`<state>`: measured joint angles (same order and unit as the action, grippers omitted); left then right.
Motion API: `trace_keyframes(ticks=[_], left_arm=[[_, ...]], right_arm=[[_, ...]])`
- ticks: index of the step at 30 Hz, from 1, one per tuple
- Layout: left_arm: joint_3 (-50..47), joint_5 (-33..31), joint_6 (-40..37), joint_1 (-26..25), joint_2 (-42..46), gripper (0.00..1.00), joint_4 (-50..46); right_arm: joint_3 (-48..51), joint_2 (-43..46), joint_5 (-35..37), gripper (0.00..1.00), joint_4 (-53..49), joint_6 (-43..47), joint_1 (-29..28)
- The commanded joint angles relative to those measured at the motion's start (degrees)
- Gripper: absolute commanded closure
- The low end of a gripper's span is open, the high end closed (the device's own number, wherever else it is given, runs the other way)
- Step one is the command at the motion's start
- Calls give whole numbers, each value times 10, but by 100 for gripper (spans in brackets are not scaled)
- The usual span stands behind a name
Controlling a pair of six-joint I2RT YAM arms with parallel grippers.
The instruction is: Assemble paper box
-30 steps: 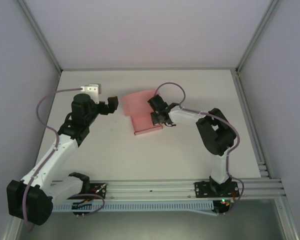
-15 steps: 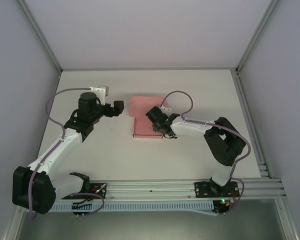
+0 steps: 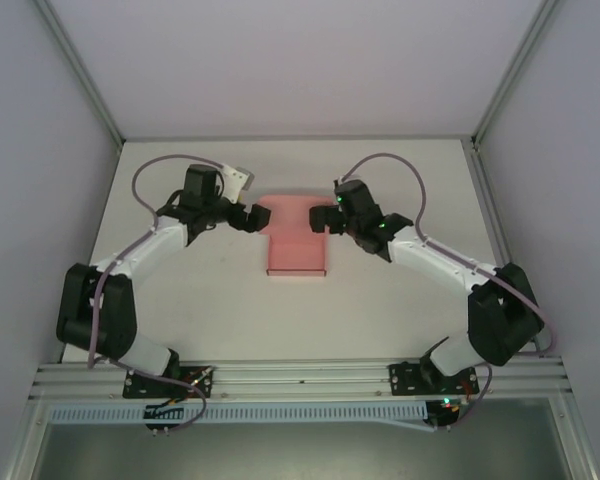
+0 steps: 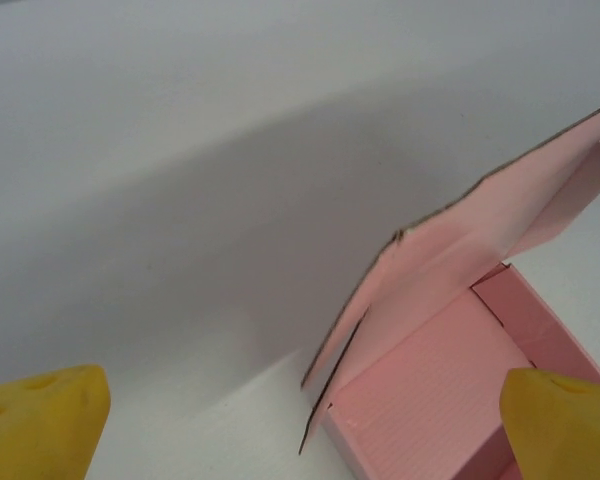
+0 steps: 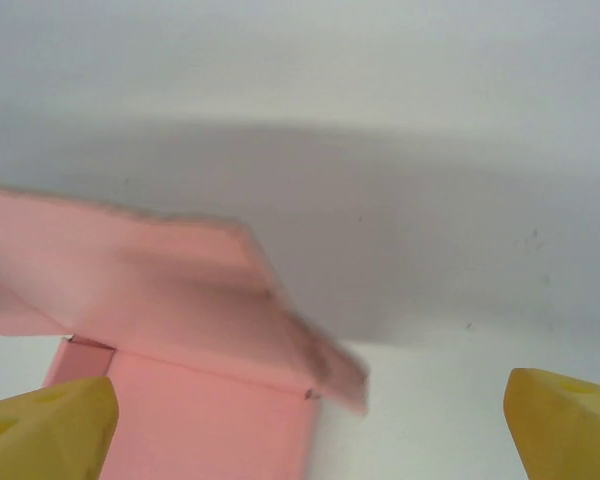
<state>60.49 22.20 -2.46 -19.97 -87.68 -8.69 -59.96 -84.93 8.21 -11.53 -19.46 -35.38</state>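
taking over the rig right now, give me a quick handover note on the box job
Left gripper: jaws open, holding nothing, at the left side of the box's far end.
Right gripper: jaws open, holding nothing, at the right side of the far end.
Paper box: mid-table, between the two arms.
Done: the base is folded into a tray with its walls up.
Left: the lid flap at the far end stands raised and open. It probably needs folding down over the tray and tucking in. Whether either gripper touches the flap cannot be told.
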Motion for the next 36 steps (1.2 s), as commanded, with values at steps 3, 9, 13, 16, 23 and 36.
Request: trace_keyframes(ticks=[3, 9, 13, 16, 23, 36], left_arm=[[57, 53, -77, 2, -66, 25, -69], [71, 65, -97, -2, -86, 61, -81], [69, 65, -101, -11, -82, 81, -82], [74, 62, -91, -16, -83, 100, -84], [78, -80, -2, -65, -41, 100, -47], [78, -319, 262, -163, -75, 100, 85]], right_arm=[[-46, -41, -156, 7, -17, 179, 42], [-77, -81, -154, 26, -57, 202, 43], [-74, -82, -149, 52, -55, 190, 43], [-70, -79, -138, 74, -54, 181, 42], [-69, -60, -92, 92, -23, 145, 14], [-57, -120, 117, 91, 198, -126, -56]])
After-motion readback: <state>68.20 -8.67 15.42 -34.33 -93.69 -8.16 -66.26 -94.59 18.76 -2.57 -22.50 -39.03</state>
